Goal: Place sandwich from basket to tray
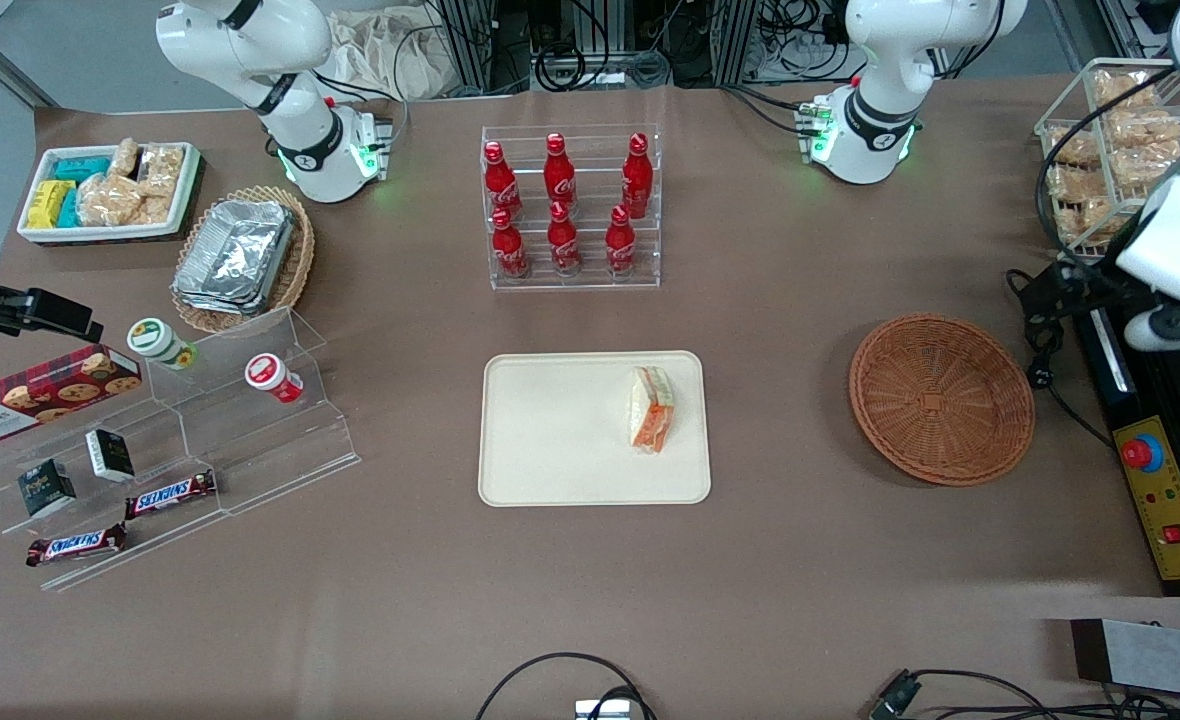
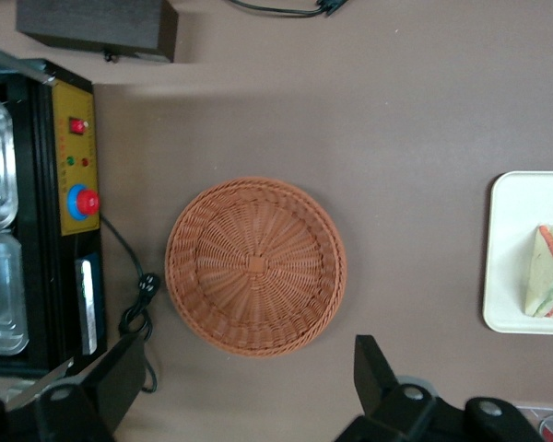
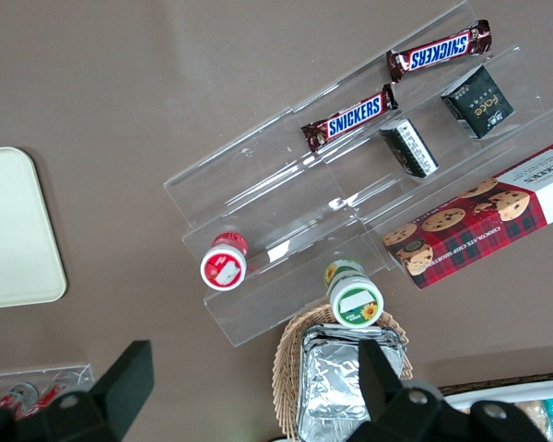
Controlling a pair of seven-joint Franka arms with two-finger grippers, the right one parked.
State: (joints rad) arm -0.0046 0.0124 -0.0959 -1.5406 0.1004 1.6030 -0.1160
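Observation:
The sandwich (image 1: 652,408), a wrapped white-bread wedge with orange and green filling, lies on the cream tray (image 1: 550,440), on the side nearest the basket. It also shows in the left wrist view (image 2: 551,285), on the tray (image 2: 511,249). The round reddish-brown wicker basket (image 1: 940,398) is empty and also shows in the left wrist view (image 2: 255,265). My left gripper (image 1: 1045,300) hovers high beside the basket, toward the working arm's end of the table. In the left wrist view the gripper (image 2: 249,387) is open and empty.
A black control box with a red button (image 1: 1145,455) sits beside the basket at the working arm's end. A wire rack of bagged snacks (image 1: 1110,150) stands farther from the camera. A cola bottle rack (image 1: 570,205), acrylic display stand (image 1: 180,440), foil-container basket (image 1: 240,258) and snack bin (image 1: 110,190) fill the rest.

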